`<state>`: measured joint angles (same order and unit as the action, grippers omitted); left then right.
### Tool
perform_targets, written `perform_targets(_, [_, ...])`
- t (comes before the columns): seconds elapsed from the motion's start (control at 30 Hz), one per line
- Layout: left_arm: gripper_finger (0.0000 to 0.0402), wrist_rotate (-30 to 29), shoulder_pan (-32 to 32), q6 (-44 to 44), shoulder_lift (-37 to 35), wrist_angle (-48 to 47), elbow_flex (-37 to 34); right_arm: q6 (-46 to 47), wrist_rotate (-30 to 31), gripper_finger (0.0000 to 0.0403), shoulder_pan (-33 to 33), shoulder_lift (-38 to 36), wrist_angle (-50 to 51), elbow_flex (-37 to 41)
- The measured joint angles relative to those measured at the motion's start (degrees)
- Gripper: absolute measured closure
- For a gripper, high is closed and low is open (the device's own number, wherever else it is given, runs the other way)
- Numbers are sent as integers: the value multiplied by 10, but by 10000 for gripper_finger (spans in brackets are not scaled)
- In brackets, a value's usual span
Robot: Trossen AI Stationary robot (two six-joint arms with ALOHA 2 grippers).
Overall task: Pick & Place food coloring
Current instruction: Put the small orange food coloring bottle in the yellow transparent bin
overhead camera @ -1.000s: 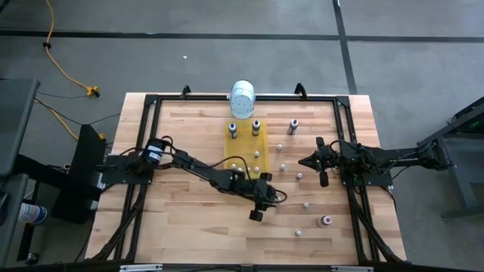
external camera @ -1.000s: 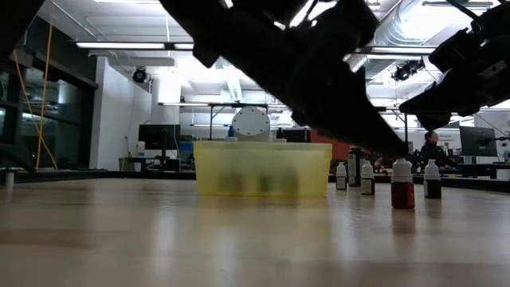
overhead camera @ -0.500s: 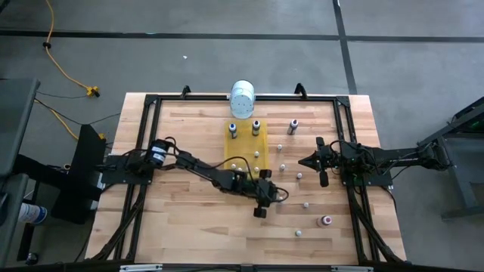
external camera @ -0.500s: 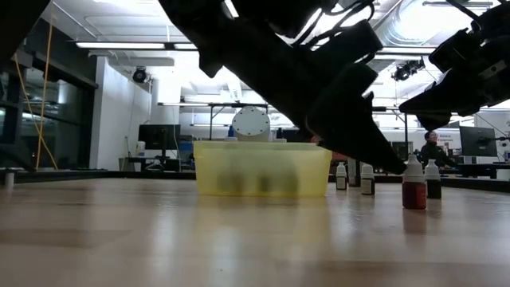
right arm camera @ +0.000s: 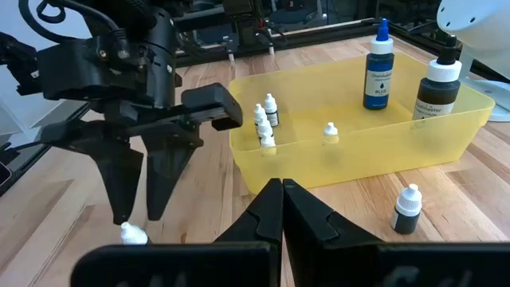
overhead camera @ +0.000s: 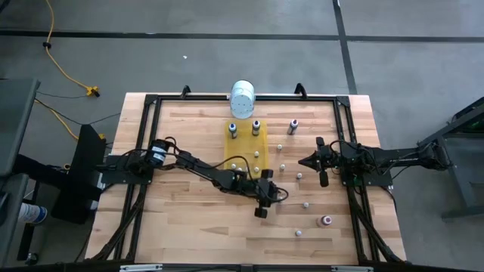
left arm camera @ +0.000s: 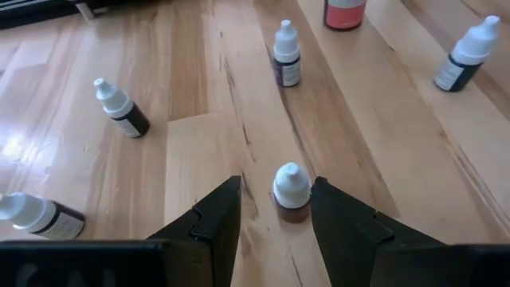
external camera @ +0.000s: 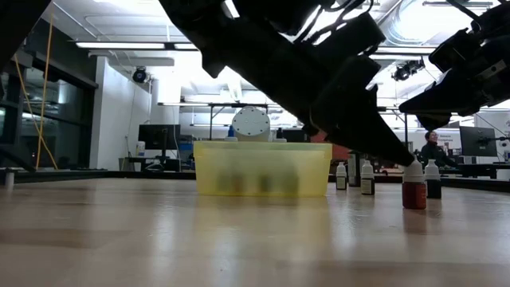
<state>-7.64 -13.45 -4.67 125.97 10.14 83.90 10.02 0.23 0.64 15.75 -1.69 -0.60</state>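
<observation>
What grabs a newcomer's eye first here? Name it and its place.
The left gripper stands out, reaching to mid-table just past the yellow tray, fingers either side of a small white-capped bottle standing on the wood. More tiny bottles dot the table toward the right gripper, which waits shut near the right edge.

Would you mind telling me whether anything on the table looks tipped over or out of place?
Nothing looks spilled or damaged. The loose small bottles all stand upright, scattered beside the yellow tray, which holds others.
</observation>
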Motion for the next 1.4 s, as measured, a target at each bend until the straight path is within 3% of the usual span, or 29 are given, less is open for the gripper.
perform_targets(0.87, [261,23,-1,-10,52,-5,54,0,0,402,0,0,1,0])
perform_targets(1.0, [285,22,-1,-10,52,-7,54,0,0,402,0,0,1,0])
perform_targets(1.23, [360,26,-1,-6,52,-9,54,0,0,402,0,0,1,0])
perform_targets(1.4, [366,18,-1,26,43,-20,53,0,0,402,0,0,1,0])
